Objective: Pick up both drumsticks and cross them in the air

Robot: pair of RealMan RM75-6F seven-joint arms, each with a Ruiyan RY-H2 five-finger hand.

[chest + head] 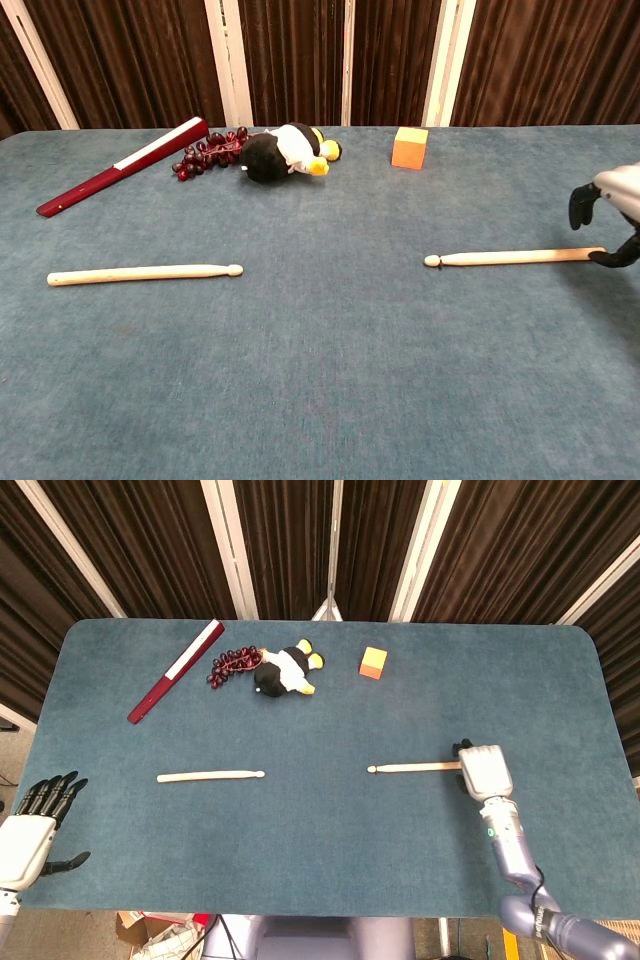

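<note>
Two pale wooden drumsticks lie flat on the blue table (330, 830). The left drumstick (210, 776) (140, 273) lies alone with its tip pointing right. The right drumstick (415, 768) (510, 257) points its tip left. My right hand (480, 770) (612, 215) hovers over that stick's butt end, fingers apart, with the thumb low beside the stick; no grip shows. My left hand (30, 825) stays at the table's near left edge, fingers spread and holding nothing, well away from the left stick. The chest view does not show it.
Along the far side lie a closed dark-red fan (175, 671) (120, 166), a bunch of dark grapes (232, 664), a black-and-white penguin plush (285, 670) (282, 151) and an orange cube (373, 663) (409, 147).
</note>
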